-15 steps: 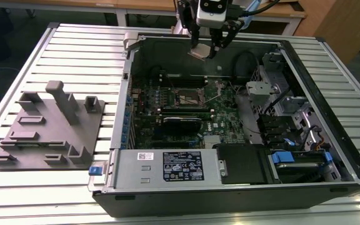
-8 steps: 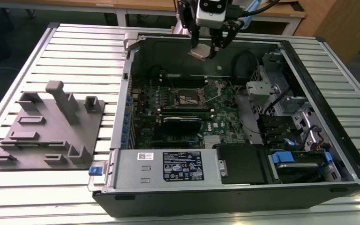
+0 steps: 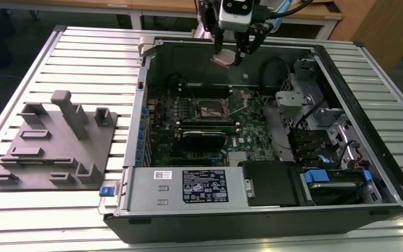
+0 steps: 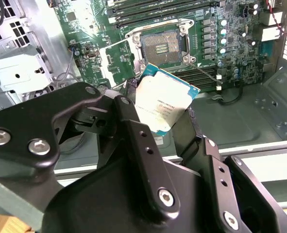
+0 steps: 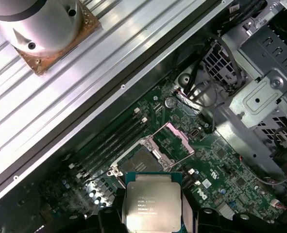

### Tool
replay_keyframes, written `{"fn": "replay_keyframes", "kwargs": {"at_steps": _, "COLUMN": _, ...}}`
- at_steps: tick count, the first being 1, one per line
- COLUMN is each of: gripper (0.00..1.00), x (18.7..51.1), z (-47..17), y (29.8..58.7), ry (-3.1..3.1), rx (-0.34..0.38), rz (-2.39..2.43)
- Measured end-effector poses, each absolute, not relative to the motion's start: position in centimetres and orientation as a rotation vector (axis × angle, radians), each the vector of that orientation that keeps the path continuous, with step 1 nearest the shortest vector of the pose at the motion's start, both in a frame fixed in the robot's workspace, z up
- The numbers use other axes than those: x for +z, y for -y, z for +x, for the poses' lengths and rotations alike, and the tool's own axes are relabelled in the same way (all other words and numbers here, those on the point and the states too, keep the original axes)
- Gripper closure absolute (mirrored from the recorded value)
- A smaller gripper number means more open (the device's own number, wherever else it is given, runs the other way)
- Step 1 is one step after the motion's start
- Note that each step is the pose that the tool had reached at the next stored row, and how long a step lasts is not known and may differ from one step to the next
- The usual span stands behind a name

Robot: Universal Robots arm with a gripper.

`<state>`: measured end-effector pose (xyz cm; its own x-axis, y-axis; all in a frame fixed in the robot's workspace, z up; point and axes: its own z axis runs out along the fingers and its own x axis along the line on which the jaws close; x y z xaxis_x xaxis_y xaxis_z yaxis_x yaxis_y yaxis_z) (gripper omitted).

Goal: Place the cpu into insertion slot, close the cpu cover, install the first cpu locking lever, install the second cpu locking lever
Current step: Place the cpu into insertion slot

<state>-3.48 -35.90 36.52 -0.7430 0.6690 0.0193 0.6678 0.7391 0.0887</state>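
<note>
Claw [image 3: 228, 56] is closed on the cpu [image 3: 223, 59], so you are carrying the chip clear of the board, up over the open computer case [image 3: 257, 223].

In the second wrist view the cpu [image 4: 163, 104] sits tilted between the black fingers [image 4: 136, 128], which pinch it at opposite edges. In the first wrist view the cpu [image 5: 153, 204] turns its pale metallic face to the camera, with the claw [image 5: 153, 217] round its sides.

Below the claw and well apart from the chip, you find the insertion slot [image 3: 211, 109]. In both wrist views the insertion slot [image 4: 161, 44] [image 5: 142, 160] lies uncovered, a dark square inside a silver rim. The cpu cover [image 5: 177, 138] stands swung up at one edge of the slot. In the second wrist view the cpu cover [image 4: 115, 58] shows as a thin frame beside the socket.

Just past the slot run the long black memory slots [image 5: 109, 141], on the same green circuit board [image 3: 252, 126].

Farther from the claw, a silver power supply box [image 3: 187, 186] fills the near end of the case. A blue latch [image 3: 106, 190] sits at its corner.

The case lies on a slatted metal desk [image 3: 82, 52]. Out towards the exterior view's left, a grey fixture block [image 3: 48, 149] rests on the desk, well apart from the claw.
</note>
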Motion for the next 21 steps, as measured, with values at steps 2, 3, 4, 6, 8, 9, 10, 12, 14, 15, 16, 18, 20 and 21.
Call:
{"fn": "replay_keyframes", "kwargs": {"at_steps": 2, "gripper": 0.46, "x": 36.52, "z": -3.48, "y": 35.9, "ry": -2.915, "rx": 0.14, "rz": 1.126}}
{"fn": "replay_keyframes", "kwargs": {"at_steps": 3, "gripper": 0.46, "x": 36.52, "z": -3.48, "y": 35.9, "ry": -2.914, "rx": 0.14, "rz": 1.128}}
{"fn": "replay_keyframes", "kwargs": {"at_steps": 4, "gripper": 0.46, "x": 36.52, "z": -3.48, "y": 35.9, "ry": -2.913, "rx": 0.14, "rz": 1.13}}
{"fn": "replay_keyframes", "kwargs": {"at_steps": 6, "gripper": 0.46, "x": 36.52, "z": -3.48, "y": 35.9, "ry": -2.911, "rx": 0.14, "rz": 1.135}}
{"fn": "replay_keyframes", "kwargs": {"at_steps": 8, "gripper": 0.46, "x": 36.52, "z": -3.48, "y": 35.9, "ry": -2.908, "rx": 0.14, "rz": 1.14}}
{"fn": "replay_keyframes", "kwargs": {"at_steps": 9, "gripper": 0.46, "x": 36.51, "z": -3.48, "y": 35.9, "ry": -2.907, "rx": 0.14, "rz": 1.143}}
{"fn": "replay_keyframes", "kwargs": {"at_steps": 10, "gripper": 0.46, "x": 36.51, "z": -3.48, "y": 35.9, "ry": -2.906, "rx": 0.14, "rz": 1.146}}
{"fn": "replay_keyframes", "kwargs": {"at_steps": 12, "gripper": 0.46, "x": 36.51, "z": -3.48, "y": 35.9, "ry": -2.904, "rx": 0.14, "rz": 1.151}}
{"fn": "replay_keyframes", "kwargs": {"at_steps": 14, "gripper": 0.46, "x": 36.5, "z": -3.48, "y": 35.9, "ry": -2.902, "rx": 0.14, "rz": 1.156}}
{"fn": "replay_keyframes", "kwargs": {"at_steps": 15, "gripper": 0.46, "x": 36.5, "z": -3.48, "y": 35.9, "ry": -2.901, "rx": 0.14, "rz": 1.159}}
{"fn": "replay_keyframes", "kwargs": {"at_steps": 16, "gripper": 0.46, "x": 36.49, "z": -3.48, "y": 35.9, "ry": -2.899, "rx": 0.14, "rz": 1.161}}
{"fn": "replay_keyframes", "kwargs": {"at_steps": 18, "gripper": 0.46, "x": 36.49, "z": -3.48, "y": 35.9, "ry": -2.897, "rx": 0.14, "rz": 1.166}}
{"fn": "replay_keyframes", "kwargs": {"at_steps": 20, "gripper": 0.46, "x": 36.48, "z": -3.48, "y": 35.9, "ry": -2.895, "rx": 0.14, "rz": 1.171}}
{"fn": "replay_keyframes", "kwargs": {"at_steps": 21, "gripper": 0.46, "x": 36.48, "z": -3.48, "y": 35.9, "ry": -2.894, "rx": 0.14, "rz": 1.173}}
